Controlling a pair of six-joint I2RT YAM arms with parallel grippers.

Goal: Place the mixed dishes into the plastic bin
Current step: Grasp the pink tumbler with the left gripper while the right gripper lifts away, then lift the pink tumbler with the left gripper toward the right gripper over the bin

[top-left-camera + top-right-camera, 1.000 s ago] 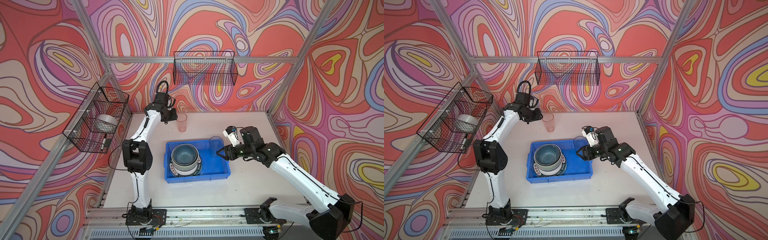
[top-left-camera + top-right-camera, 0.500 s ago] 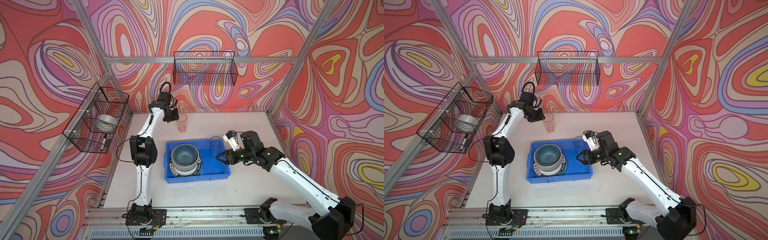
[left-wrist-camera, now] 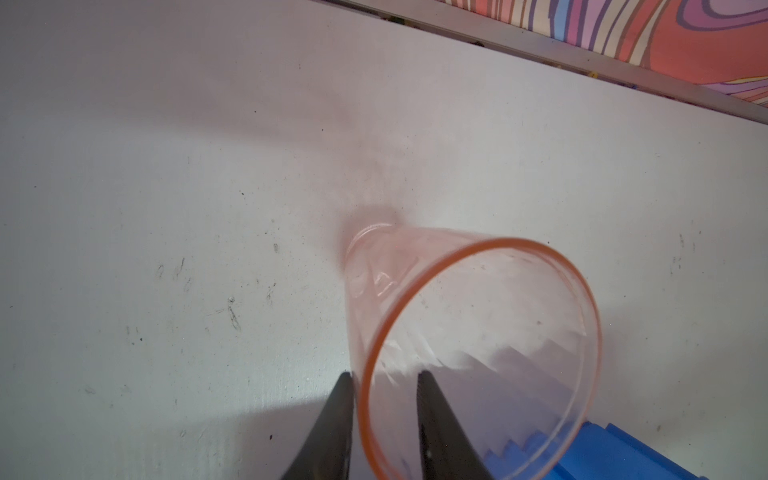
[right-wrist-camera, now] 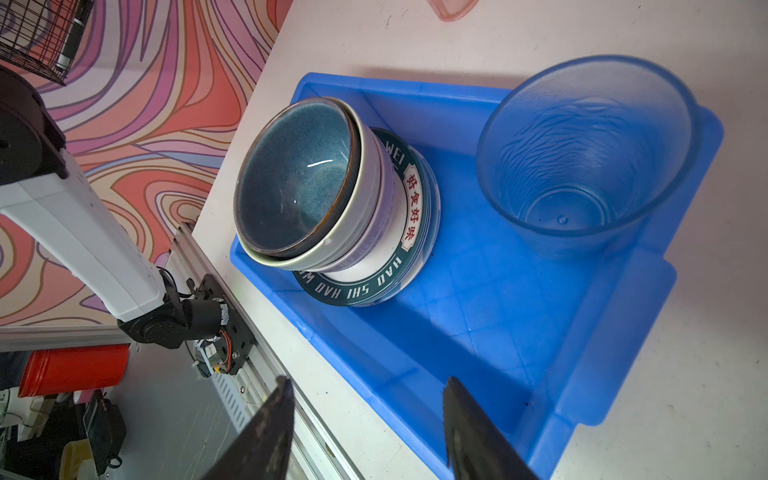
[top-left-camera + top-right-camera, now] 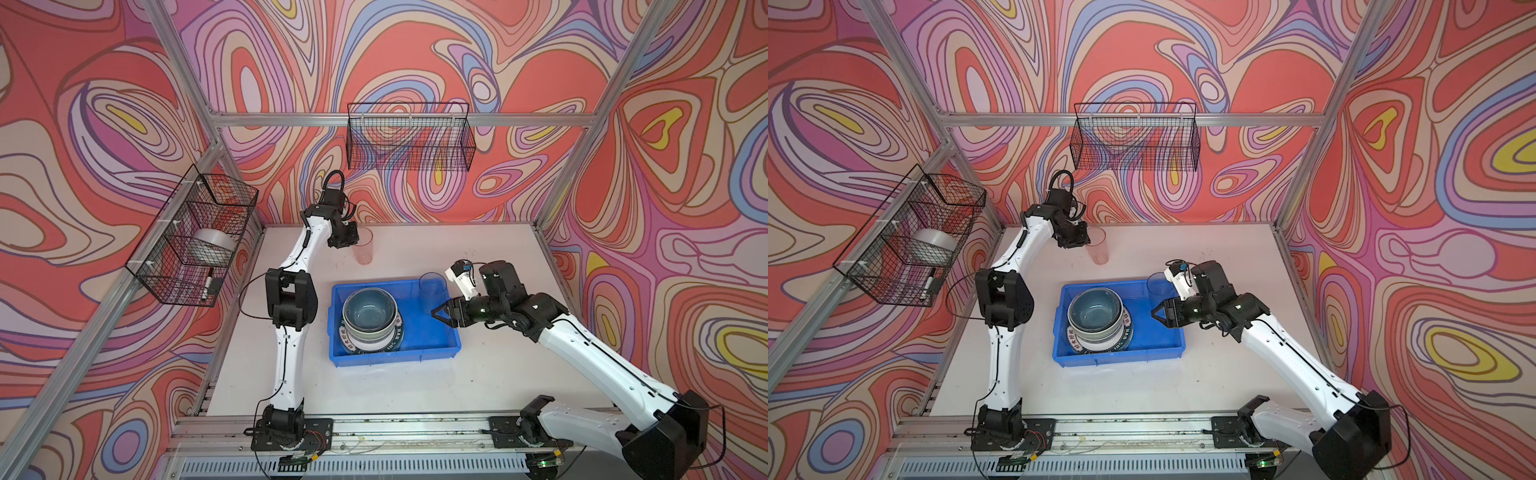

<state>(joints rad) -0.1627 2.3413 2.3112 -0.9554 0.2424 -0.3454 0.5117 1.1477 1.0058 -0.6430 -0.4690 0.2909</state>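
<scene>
jaws of left gripper [image 3: 382,374] straddle thin rim of clear pink tumbler [image 3: 376,274], unclamped; right gripper [image 4: 368,379] gapes empty over blue bin [image 4: 498,332].

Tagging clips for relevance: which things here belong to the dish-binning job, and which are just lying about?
Job: pink tumbler, blue tumbler, stacked bowls, lettered plate, blue bin.
Lying about: back wire basket, side wire basket, tape roll, marker.
</scene>
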